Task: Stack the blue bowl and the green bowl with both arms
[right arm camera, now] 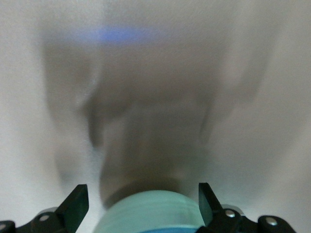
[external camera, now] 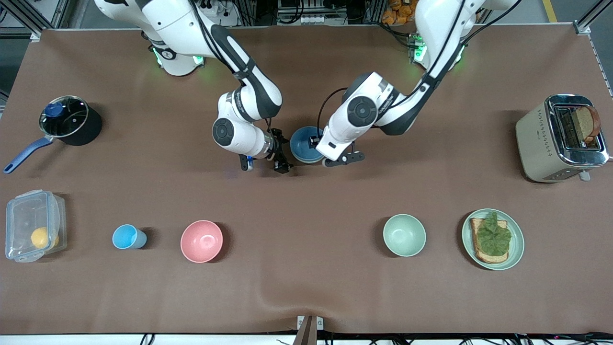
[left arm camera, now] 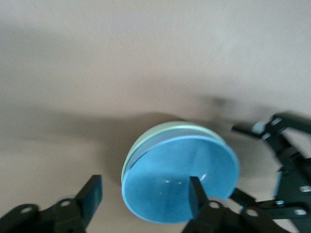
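Observation:
The blue bowl (external camera: 305,142) sits nested in a green bowl (left arm camera: 146,141) on the table's middle, between both grippers. In the left wrist view the blue bowl (left arm camera: 180,177) fills the green one, whose pale rim shows around it. My left gripper (external camera: 343,159) is open beside the stack toward the left arm's end; one finger (left arm camera: 196,194) is over the blue bowl's inside, the other outside the rim. My right gripper (external camera: 265,165) is open beside the stack toward the right arm's end. In the right wrist view the green bowl (right arm camera: 150,208) lies between the spread fingers, untouched.
A second green bowl (external camera: 404,235), a pink bowl (external camera: 201,241) and a light-blue cup (external camera: 127,236) stand nearer the front camera. A plate with toast (external camera: 516,249), a toaster (external camera: 560,137), a pot (external camera: 69,120) and a clear box (external camera: 33,225) are near the table's ends.

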You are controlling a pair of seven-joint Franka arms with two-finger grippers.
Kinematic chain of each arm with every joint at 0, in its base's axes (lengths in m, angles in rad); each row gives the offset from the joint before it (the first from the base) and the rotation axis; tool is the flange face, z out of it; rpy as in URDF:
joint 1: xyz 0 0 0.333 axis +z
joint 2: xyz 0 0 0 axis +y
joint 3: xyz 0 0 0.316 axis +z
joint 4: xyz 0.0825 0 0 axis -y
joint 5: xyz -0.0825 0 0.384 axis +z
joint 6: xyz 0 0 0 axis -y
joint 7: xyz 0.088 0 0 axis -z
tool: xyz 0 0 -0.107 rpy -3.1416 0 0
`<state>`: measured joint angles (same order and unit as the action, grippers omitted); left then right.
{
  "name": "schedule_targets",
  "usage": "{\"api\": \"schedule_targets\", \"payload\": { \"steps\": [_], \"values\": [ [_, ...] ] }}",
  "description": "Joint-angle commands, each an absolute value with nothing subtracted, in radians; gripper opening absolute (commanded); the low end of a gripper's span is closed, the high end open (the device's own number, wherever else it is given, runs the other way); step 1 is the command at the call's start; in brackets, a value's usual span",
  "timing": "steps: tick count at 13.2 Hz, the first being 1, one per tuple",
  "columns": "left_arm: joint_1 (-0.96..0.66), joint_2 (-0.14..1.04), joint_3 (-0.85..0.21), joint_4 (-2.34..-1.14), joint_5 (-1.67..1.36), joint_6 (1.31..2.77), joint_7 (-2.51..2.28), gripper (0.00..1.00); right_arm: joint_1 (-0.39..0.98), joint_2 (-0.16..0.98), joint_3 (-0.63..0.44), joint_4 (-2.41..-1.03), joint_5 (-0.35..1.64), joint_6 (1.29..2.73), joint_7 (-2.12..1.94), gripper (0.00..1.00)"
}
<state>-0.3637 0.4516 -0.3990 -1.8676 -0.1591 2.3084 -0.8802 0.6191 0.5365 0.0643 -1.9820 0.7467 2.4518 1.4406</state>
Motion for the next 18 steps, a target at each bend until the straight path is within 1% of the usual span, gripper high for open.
{"api": "schedule_targets", "payload": {
  "steps": [1, 3, 4, 7, 9, 11, 12, 13, 16, 17, 18],
  "values": [
    [-0.284, 0.281, -0.396, -1.893, -0.143, 2.218, -0.897, 1.00, 0.556, 0.427, 0.003, -2.028, 0.738, 2.247, 1.314, 1.00],
    [-0.215, 0.200, -0.400, -1.872, -0.074, 2.145, -0.888, 1.00, 0.554, 0.393, -0.055, -2.037, 0.626, 2.179, 1.298, 1.00],
    [-0.190, 0.172, -0.400, -1.846, -0.057, 2.084, -0.887, 1.00, 0.548, 0.382, -0.083, -2.034, 0.586, 2.127, 1.286, 1.00],
    [-0.138, 0.156, -0.397, -1.712, -0.020, 1.898, -0.876, 1.00, 0.525, 0.350, -0.141, -2.022, 0.531, 2.016, 1.238, 1.00],
    [-0.098, 0.153, -0.397, -1.645, -0.014, 1.820, -0.871, 1.00, 0.483, 0.333, -0.190, -2.020, 0.529, 1.933, 1.131, 1.00],
    [-0.065, 0.147, -0.397, -1.599, -0.014, 1.764, -0.838, 1.00, 0.456, 0.324, -0.234, -2.013, 0.503, 1.881, 0.990, 1.00],
    [-0.060, 0.138, -0.399, -1.594, -0.012, 1.740, -0.804, 1.00, 0.434, 0.324, -0.259, -1.991, 0.467, 1.846, 0.936, 1.00],
    [-0.058, 0.126, -0.394, -1.592, -0.012, 1.721, -0.761, 1.00, 0.389, 0.330, -0.261, -1.970, 0.422, 1.809, 0.867, 1.00],
    [0.031, 0.097, -0.387, -1.580, -0.023, 1.715, -0.643, 1.00, 0.241, 0.325, -0.259, -1.909, 0.309, 1.734, 0.578, 1.00],
    [0.037, 0.091, -0.380, -1.577, -0.023, 1.694, -0.605, 1.00, 0.200, 0.324, -0.259, -1.870, 0.287, 1.698, 0.511, 1.00],
    [0.041, 0.087, -0.352, -1.569, -0.023, 1.666, -0.563, 1.00, 0.177, 0.324, -0.258, -1.823, 0.246, 1.668, 0.461, 1.00]
  ]
}}
